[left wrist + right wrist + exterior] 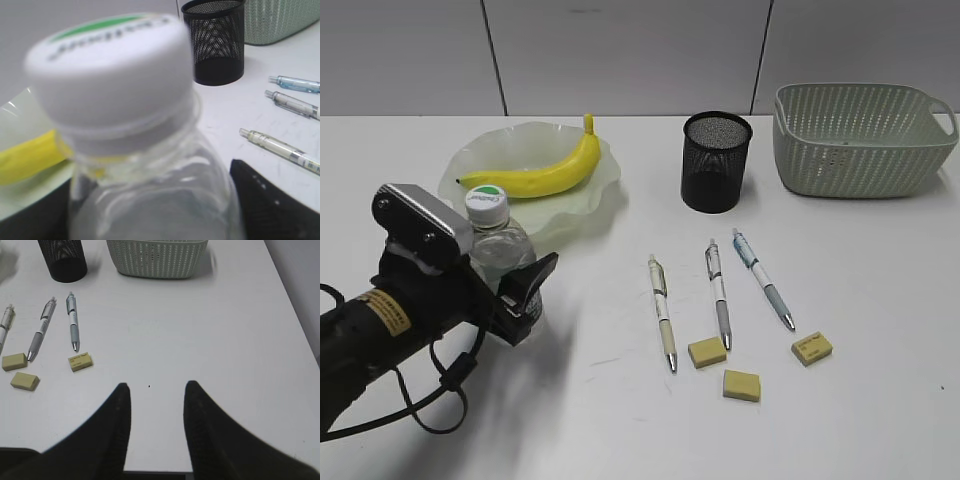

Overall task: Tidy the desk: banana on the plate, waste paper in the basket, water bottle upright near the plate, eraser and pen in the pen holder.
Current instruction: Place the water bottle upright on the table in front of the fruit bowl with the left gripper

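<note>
The clear water bottle (492, 222) with its white cap stands upright on the white desk (860, 300), just in front of the pale-green ruffled plate (605, 190). My left gripper (525, 290) is open around the bottle's body, and its cap fills the left wrist view (110, 70). The yellow banana (555, 175) lies on the plate. Three pens (719, 293) and three yellow erasers (741, 385) lie on the desk in front of the black mesh pen holder (716, 160). My right gripper (155, 387) is open and empty over bare desk. No waste paper is in view.
The grey-green latticed basket (860, 140) stands at the back right, beside the pen holder. In the right wrist view the desk's right edge (295, 315) runs close by, with the nearest eraser (80, 361) to the gripper's left.
</note>
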Tool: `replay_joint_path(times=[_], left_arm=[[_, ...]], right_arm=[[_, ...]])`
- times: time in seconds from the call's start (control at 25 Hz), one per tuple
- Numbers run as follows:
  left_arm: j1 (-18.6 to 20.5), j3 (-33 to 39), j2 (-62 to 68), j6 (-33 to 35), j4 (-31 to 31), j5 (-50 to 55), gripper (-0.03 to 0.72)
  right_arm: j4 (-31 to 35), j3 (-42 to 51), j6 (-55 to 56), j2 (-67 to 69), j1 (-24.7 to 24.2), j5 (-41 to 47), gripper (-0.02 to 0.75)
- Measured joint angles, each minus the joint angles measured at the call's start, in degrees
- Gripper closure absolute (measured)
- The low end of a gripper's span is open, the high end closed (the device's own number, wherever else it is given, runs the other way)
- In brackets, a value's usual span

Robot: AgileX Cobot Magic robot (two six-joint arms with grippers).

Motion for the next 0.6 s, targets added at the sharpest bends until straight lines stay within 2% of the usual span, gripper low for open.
replay_joint_path(times=[0.24,0.6], left_arm=[[0.00,1.32,-2.90,-2.20,-0.43,0.97,0.088],[0.00,1.90,-22.29,-2.31,-0.92,3.84,0.099]], right_arm=[[0.00,0.00,0.00,0.00,0.00,0.00,0.440],[0.00,0.00,0.00,0.00,0.00,0.00,0.440]])
